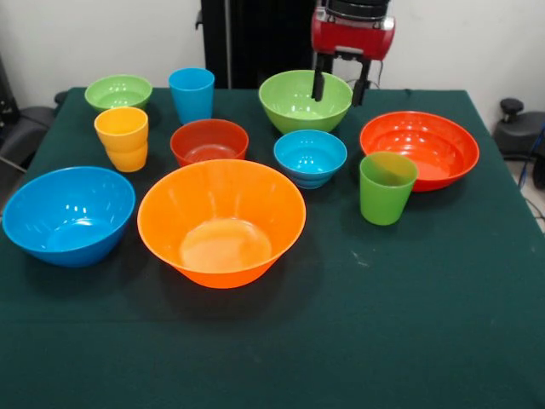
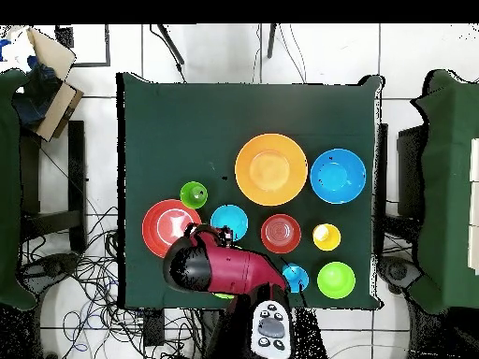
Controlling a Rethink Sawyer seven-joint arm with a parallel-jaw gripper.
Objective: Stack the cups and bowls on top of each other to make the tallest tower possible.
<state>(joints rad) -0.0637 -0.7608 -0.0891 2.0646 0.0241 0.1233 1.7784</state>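
Note:
My gripper [image 1: 339, 90] is open and empty, with its fingers hanging above the gap between the small blue bowl and the wide red-orange bowl. In the overhead view my arm [image 2: 220, 266] covers the big green bowl. The bowls stand apart on the table [image 1: 409, 298], none on another: large orange bowl [image 1: 221, 221] [image 2: 271, 169], large blue bowl [image 1: 68, 213] [image 2: 338, 175], wide red-orange bowl [image 1: 419, 147] [image 2: 168, 227], small red bowl [image 1: 209, 141], small blue bowl [image 1: 310, 157], small green bowl [image 1: 118, 91]. The cups stand upright: green cup [image 1: 387, 187] [image 2: 194, 194], blue cup [image 1: 192, 95], yellow-orange cup [image 1: 122, 138].
The dark green cloth reaches the table's edges [image 2: 187, 122]. Loose cables [image 2: 94, 280] lie on the floor beside the robot's base. A cardboard box [image 2: 47, 70] sits off one corner, and chairs stand at both sides.

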